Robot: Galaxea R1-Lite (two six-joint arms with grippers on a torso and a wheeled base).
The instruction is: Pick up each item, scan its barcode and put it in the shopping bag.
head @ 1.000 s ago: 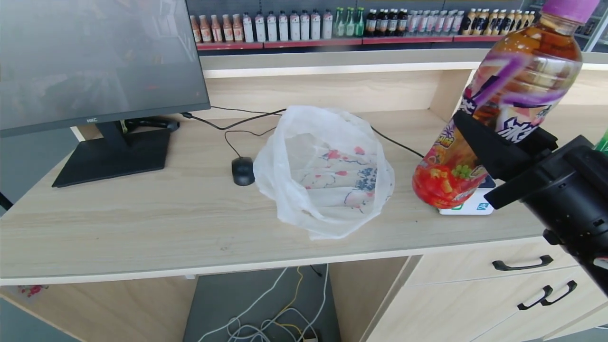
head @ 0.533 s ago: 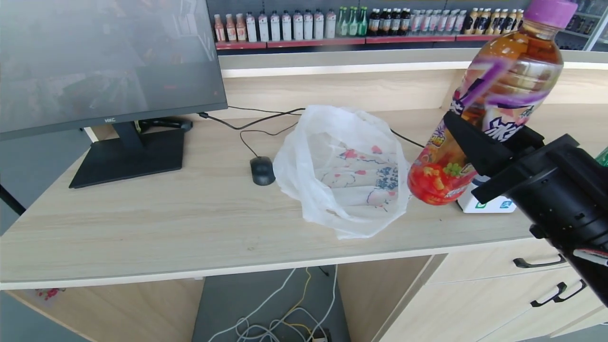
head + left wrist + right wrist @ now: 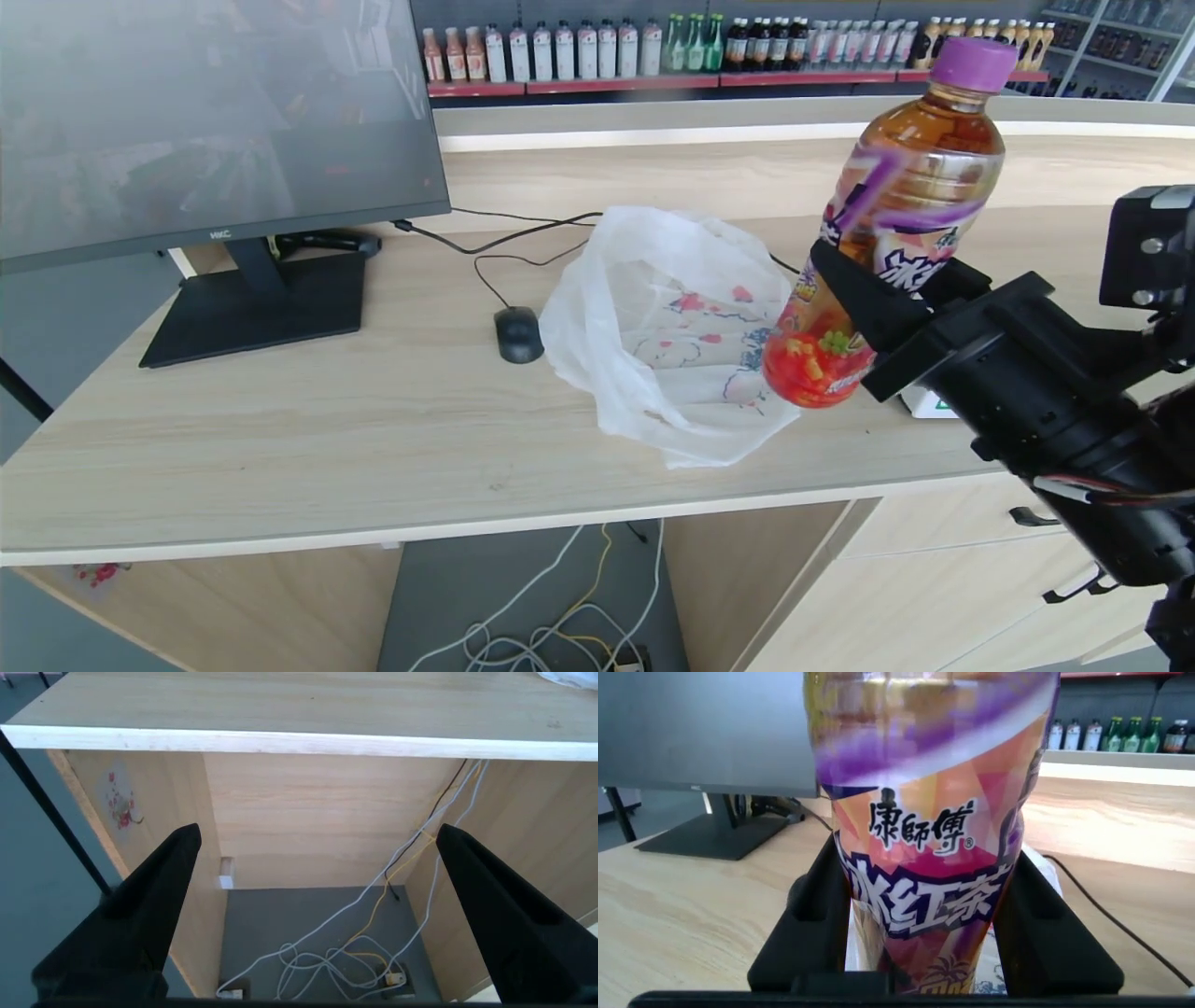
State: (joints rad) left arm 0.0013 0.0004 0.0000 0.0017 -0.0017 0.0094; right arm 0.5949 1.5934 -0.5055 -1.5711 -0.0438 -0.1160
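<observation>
My right gripper [image 3: 892, 294] is shut on a tea bottle [image 3: 887, 224] with a purple cap and a purple, orange and red label. The bottle hangs tilted in the air, its base just over the right edge of the white shopping bag [image 3: 667, 327]. That bag lies open and slumped in the middle of the wooden counter [image 3: 327, 420]. In the right wrist view the bottle [image 3: 934, 831] stands between the two black fingers [image 3: 817, 915] of the right gripper [image 3: 938, 919]. My left gripper [image 3: 318, 905] is open below the counter's front edge, with cables on the floor beyond it.
A monitor [image 3: 210, 112] on a black stand occupies the counter's left. A black mouse [image 3: 518, 333] and its cable lie left of the bag. A small white device [image 3: 924, 403] peeks out behind my right arm. Drawers [image 3: 934, 579] sit under the counter at right.
My right gripper has carried the bottle leftward, from over the white device to the bag's right edge. The head camera also shifted, moving the scene rightward early on.
</observation>
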